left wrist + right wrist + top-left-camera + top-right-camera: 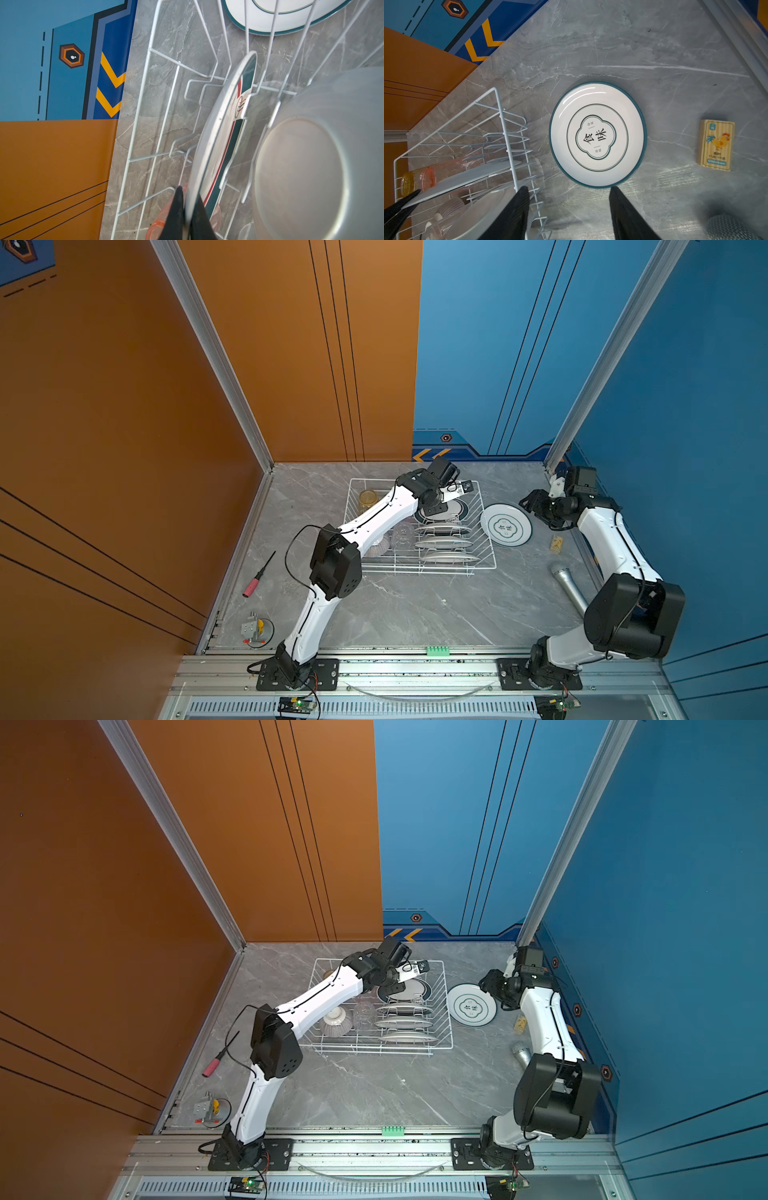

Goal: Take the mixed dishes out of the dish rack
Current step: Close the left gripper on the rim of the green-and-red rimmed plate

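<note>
- The rack (440, 569) stands near the back wall (457, 364). The table (415, 614) in front of it is bare.
- The left arm reaches over the rack's left half with its wrist bent down. The left gripper (187, 194) is clamped on the rim of the rear plate (218, 133), which leans in the prongs.
- The right arm is folded at the table's right edge. The right gripper (569, 188), fingers apart and holding nothing, is near the flat plate (598, 135), which lies just beside the rack.
- Three plates (444, 543) stand in slots in front of the rear plate.
- Also in the rack are an upturned bowl (336, 1021), a clear tumbler (365, 1013), a yellow tumbler (368, 497) and a pink tumbler (155, 227).
- A microphone (567, 585) and a card (716, 145) lie by the right arm. A screwdriver (259, 576) lies well to the left.
</note>
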`<state>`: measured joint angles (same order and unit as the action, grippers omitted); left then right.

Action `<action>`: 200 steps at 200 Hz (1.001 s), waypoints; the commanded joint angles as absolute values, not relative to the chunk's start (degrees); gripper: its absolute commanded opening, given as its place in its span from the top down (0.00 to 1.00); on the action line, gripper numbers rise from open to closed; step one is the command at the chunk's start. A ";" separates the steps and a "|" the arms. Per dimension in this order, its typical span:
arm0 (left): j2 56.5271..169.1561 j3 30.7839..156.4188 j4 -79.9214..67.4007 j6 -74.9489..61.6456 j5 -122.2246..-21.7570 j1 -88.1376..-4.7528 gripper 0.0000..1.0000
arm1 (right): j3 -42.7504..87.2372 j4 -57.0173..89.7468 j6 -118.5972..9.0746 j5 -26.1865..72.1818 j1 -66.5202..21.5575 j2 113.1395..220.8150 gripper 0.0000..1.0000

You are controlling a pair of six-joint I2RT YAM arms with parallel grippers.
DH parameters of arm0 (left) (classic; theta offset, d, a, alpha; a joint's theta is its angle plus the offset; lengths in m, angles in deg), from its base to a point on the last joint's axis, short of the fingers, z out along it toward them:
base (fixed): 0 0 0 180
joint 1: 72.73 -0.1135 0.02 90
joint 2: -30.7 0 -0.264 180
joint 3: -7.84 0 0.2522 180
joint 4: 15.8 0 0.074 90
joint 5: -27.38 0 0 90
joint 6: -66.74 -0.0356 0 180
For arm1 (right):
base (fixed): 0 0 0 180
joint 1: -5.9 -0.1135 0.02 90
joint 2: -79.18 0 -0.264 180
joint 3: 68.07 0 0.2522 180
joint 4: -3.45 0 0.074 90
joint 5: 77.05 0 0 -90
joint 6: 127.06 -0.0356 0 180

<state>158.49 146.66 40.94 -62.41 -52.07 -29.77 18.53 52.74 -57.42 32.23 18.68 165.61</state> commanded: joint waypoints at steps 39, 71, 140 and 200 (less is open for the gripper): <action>152.60 146.23 40.10 -55.94 -52.64 -30.80 1.00 | 17.41 52.64 -56.75 33.24 18.47 163.56 0.41; 149.56 145.63 39.20 -54.41 -53.57 -31.56 1.00 | 17.06 51.85 -57.19 33.44 17.97 163.46 0.41; 144.16 144.47 37.97 -50.98 -54.93 -32.77 1.00 | 16.93 50.73 -57.10 35.12 17.21 162.96 0.41; 139.54 144.56 37.95 -40.06 -64.56 -37.79 1.00 | 14.86 44.98 -56.86 44.19 16.97 160.70 0.43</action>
